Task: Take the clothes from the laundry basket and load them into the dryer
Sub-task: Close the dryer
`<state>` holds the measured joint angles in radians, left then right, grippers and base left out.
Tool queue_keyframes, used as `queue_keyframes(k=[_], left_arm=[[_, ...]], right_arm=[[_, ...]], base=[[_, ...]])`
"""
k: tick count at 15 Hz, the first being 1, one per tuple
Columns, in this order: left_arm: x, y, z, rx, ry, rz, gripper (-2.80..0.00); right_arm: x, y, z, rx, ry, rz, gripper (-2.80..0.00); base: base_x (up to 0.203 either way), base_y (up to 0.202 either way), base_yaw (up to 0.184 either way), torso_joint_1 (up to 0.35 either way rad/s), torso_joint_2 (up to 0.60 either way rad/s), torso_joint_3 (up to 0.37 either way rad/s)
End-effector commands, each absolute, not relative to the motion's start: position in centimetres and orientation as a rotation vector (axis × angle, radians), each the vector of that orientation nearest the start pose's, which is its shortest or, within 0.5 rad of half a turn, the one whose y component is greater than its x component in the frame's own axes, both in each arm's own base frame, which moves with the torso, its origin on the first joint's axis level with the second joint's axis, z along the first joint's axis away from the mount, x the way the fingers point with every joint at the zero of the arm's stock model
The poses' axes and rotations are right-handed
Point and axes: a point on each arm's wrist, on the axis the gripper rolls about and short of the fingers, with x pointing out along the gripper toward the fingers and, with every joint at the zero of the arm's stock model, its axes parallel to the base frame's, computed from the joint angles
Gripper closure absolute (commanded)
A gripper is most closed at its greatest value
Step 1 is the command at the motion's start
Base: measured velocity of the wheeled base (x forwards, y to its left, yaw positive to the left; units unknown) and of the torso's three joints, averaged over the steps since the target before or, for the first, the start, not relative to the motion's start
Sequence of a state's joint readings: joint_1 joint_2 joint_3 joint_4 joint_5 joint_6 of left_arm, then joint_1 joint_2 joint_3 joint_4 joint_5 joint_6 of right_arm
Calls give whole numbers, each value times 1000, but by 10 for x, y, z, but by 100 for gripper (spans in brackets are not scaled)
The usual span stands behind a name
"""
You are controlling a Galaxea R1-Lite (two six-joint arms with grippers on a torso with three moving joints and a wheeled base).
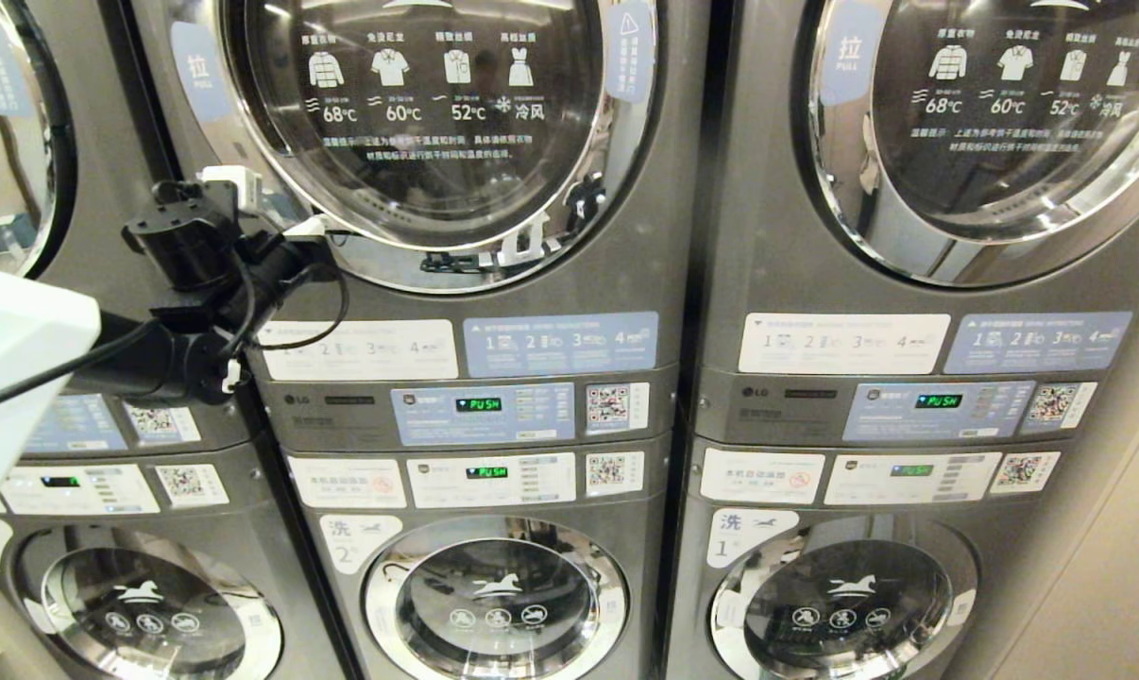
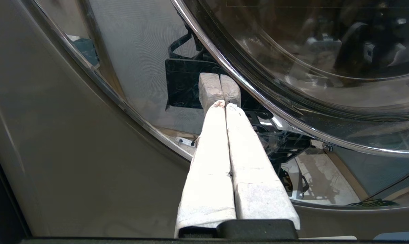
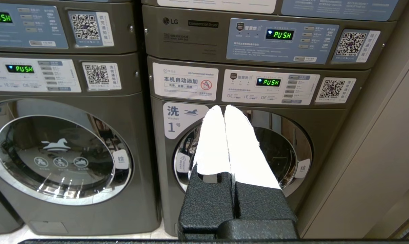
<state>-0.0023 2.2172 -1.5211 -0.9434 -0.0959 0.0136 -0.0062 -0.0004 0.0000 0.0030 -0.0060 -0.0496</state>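
Chrome rim of the dryer door (image 1: 494,260) is met at its lower-left edge by the left pincer (image 2: 224,103), fingers pressed together, nothing held. The right pincer (image 3: 224,108) is also closed, empty, parked low. No clothes or basket are seen.

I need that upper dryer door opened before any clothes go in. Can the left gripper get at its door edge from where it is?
Probably yes: the left gripper, fingers shut, sits right at the chrome rim of the dryer door, with nothing between them.
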Motion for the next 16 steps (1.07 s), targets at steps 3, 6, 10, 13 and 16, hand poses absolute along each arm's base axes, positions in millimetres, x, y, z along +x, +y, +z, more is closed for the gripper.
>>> queue_keyframes(k=[3,6,10,13,16], left_arm=[[464,-5,207,37,-240,-99,0],[465,-7,205,39,-236,-102,0],[467,-8,200,49,-226,-102,0],[475,-10,198,49,-244,-106,0],[480,-12,196,49,-246,-110,0]], right_arm=[[-23,0,75,-49,3,-12,0],[-23,0,75,-49,1,-12,0],[-23,0,76,-49,-7,-12,0],[-23,0,76,-49,-7,-12,0],[-23,0,76,-49,-7,-12,0]], base=[[0,0,0,0,0,0],[0,0,0,0,0,0],[0,0,0,0,0,0],[0,0,0,0,0,0],[0,0,0,0,0,0]])
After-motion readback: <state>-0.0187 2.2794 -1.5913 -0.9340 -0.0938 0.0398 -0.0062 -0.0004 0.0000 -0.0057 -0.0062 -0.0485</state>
